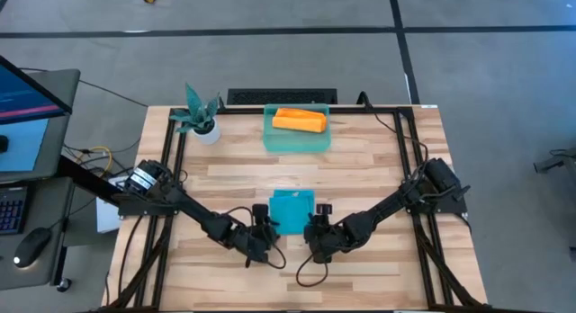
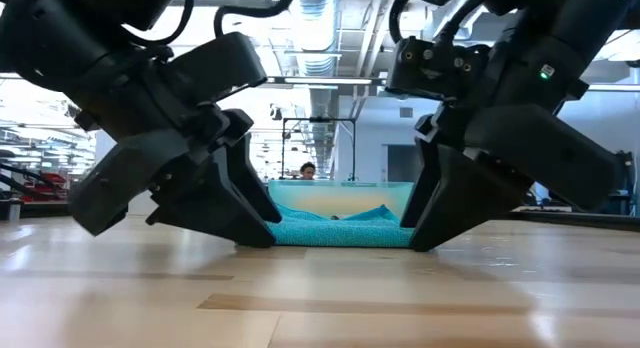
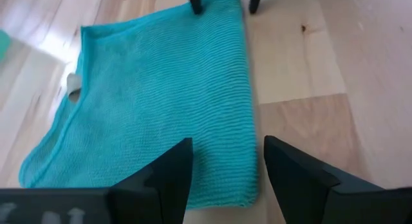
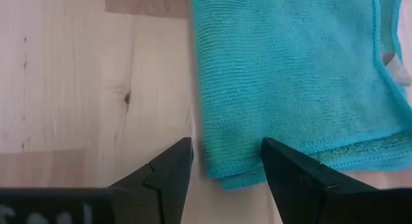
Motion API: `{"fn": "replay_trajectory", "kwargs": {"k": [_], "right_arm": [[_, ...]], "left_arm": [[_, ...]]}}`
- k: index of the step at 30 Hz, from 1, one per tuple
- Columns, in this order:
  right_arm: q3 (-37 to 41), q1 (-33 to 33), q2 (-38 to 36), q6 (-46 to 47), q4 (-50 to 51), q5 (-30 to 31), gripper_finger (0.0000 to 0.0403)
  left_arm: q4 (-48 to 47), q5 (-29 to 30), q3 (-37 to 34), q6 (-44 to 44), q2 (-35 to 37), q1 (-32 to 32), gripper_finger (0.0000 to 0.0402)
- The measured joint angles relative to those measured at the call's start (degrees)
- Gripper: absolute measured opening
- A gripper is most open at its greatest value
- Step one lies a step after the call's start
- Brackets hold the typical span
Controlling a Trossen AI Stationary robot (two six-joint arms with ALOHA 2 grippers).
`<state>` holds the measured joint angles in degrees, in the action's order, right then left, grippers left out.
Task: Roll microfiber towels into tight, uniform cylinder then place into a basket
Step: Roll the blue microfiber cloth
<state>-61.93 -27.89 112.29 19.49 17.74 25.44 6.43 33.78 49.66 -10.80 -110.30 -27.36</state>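
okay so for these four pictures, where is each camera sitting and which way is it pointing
High: overhead, straight down; both arms, teal towel, basket.
Low: table height, level across; left claw and right claw flank the towel.
Left wrist: past open left claw onto towel.
Right wrist: past open right claw.
All share the towel.

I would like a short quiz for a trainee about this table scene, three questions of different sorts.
1. True or false: the rolled orange-yellow microfiber towel lies inside the translucent teal-green plastic basket.
2. The flat teal-blue microfiber towel lies: A) in the basket, B) on the wooden table, C) under the potted plant.
3. Fill in: both the left gripper and right gripper have their fingers ____.

Key: 1 true; 2 B; 3 open.
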Motion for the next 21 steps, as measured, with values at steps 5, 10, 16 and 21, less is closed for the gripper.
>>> {"fn": "replay_trajectory", "kwargs": {"k": [5, 10, 16, 21], "right_arm": [[0.0, 0.0, 0.1, 3.0, 0.1, -0.1, 0.0205], [0.1, 0.1, 0.2, 3.1, -0.3, -0.7, 0.0165], [0.1, 0.1, 0.3, 3.9, -1.2, -1.4, 0.0105], [0.2, 0.2, 0.4, 4.0, -2.8, -2.9, 0.0058]], "left_arm": [[-1.6, -0.3, 0.0, -2.0, 0.0, 0.7, 0.0171], [-1.8, -2.6, -0.1, -2.0, -0.1, 1.5, 0.0131], [-1.6, -5.9, -0.1, -2.3, -0.1, 1.7, 0.0068], [-1.8, -10.3, -0.2, -5.3, 0.5, 1.9, 0.0014]]}}
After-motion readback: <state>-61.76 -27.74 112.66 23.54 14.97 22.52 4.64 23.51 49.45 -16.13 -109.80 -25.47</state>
